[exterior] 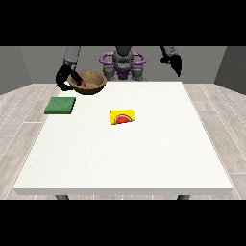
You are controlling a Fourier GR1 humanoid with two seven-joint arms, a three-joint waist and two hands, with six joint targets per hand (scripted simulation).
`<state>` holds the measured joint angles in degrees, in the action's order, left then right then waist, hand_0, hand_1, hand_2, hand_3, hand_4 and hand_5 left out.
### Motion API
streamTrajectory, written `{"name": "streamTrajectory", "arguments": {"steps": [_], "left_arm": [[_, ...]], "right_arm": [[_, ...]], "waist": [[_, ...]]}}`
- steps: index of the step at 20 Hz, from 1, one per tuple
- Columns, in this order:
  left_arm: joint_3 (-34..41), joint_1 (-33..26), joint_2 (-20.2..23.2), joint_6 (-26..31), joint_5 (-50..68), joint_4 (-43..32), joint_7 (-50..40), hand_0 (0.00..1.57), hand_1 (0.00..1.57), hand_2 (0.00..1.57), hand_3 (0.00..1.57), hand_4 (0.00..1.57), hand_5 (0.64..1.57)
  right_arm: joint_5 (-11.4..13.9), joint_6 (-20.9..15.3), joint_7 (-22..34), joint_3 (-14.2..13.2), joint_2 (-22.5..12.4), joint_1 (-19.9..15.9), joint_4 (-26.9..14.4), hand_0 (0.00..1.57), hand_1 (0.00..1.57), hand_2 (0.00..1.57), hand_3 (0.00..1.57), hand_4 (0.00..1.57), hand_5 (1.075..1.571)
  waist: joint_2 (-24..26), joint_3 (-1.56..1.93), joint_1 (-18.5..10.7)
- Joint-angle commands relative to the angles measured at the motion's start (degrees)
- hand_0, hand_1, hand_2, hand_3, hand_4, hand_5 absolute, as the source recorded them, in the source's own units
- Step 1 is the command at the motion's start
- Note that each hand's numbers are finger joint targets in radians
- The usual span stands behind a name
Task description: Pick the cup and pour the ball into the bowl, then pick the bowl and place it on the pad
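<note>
Front view, 1 entry per item, for you at the controls.

Bowl [88, 82]: brown, held up at the far-left corner of the counter [144, 153], tilted with its opening towards the camera. A small red object, probably the ball [82, 83], lay inside it.

Hand at the view's left [67, 78]: black, at the bowl's left rim, with fingers reaching over the rim; you had the bowl in this hand, though how the fingers curled could not be read closely.

Pad [60, 105]: green, flat on the counter near its left edge, lying in front of the bowl, towards the camera, and slightly to the left. This was the relation your coming move turned on: the bowl had to travel forward and down from the hand to reach it. The holding hand was by far the nearer of the 2.

Cup [122, 116]: yellow with a watermelon print, on its side mid-counter, long axis running left to right, well apart from both hands.

Hand at the view's right [176, 63]: raised off the far-right corner, holding nothing; you could not tell its finger state.
</note>
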<state>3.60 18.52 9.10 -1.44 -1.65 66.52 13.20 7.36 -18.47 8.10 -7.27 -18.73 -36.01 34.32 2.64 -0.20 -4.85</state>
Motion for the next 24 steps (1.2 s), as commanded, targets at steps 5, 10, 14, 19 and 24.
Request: {"name": "streamTrajectory", "arguments": {"steps": [5, 10, 14, 19, 24], "left_arm": [[2.8, -3.7, 2.5, 2.6, 1.2, -2.0, 3.5, 0.00, 0.00, 0.00, 0.00, 1.02, 1.424], [4.4, -1.0, 4.6, 5.6, 3.4, 1.7, 4.1, 0.00, 0.00, 0.00, 0.00, 1.15, 1.463], [12.6, 0.7, 13.3, 12.3, 10.7, 0.8, 2.0, 0.00, 0.00, 0.00, 0.00, 1.31, 1.525], [22.8, 3.0, 25.5, 19.3, 16.9, -5.1, 4.9, 0.00, 0.00, 0.00, 0.00, 1.29, 1.571], [26.2, 4.1, 28.1, 22.7, 19.8, -10.5, 8.3, 0.00, 0.00, 0.00, 0.00, 1.23, 1.566]], "right_arm": [[-2.2, 5.2, 7.0, -2.0, -4.4, 0.2, 6.1, 1.57, 1.57, 1.57, 0.75, 0.79, 1.570], [-3.9, 7.5, -1.6, -5.6, -7.7, 3.9, 5.0, 1.57, 1.57, 1.57, 0.68, 0.79, 1.570], [-4.6, 12.5, -4.3, -7.0, -13.3, 7.0, 4.4, 1.57, 1.57, 1.57, 0.00, 0.91, 1.571], [-6.3, 11.8, -7.4, -10.0, -15.4, 5.9, 5.1, 1.57, 1.57, 1.57, 0.00, 0.87, 1.570], [-7.4, 9.8, -12.6, -11.9, -13.4, 5.3, 4.2, 1.57, 1.57, 1.57, 0.00, 0.79, 1.567]], "waist": [[-0.5, 0.19, 3.3], [-6.0, 0.22, 0.4], [-6.1, 0.24, 0.6], [-11.5, 0.19, -0.2], [-16.0, 0.21, 0.4]]}}
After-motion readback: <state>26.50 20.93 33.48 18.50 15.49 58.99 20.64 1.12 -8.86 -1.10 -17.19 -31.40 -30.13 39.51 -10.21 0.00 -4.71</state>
